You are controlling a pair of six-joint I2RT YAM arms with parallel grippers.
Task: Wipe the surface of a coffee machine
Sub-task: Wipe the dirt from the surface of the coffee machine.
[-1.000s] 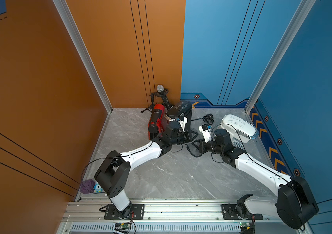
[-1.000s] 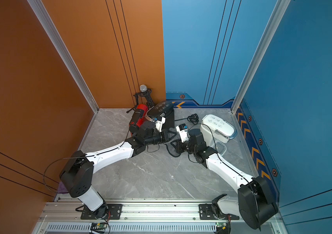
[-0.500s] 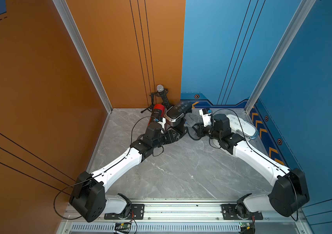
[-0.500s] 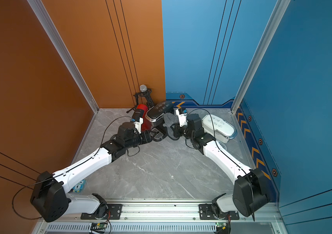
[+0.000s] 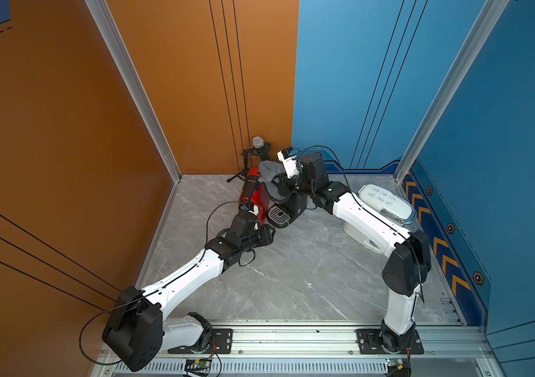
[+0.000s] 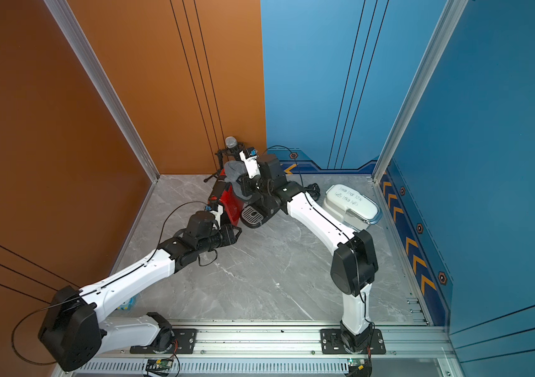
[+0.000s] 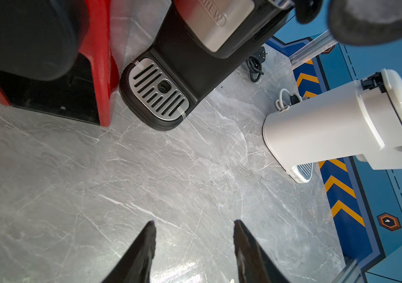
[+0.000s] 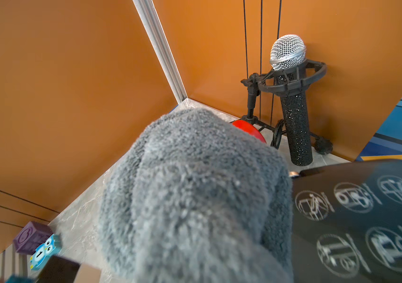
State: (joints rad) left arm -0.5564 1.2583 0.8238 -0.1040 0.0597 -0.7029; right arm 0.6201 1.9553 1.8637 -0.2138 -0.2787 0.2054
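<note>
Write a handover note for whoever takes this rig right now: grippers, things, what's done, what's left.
Left gripper: open, empty, over the table.
Right gripper: shut on the grey cloth.
The cloth sits at the top of the black coffee machine, which stands beside the red machine.
Done: cloth picked up and brought to the machine.
Left: wipe its surfaces; how much is already wiped cannot be told.

Your left tool (image 7: 194,222) has backed off the black coffee machine (image 5: 293,205) and opened; your right tool (image 5: 277,182) raised the cloth (image 5: 268,170) onto it
</note>
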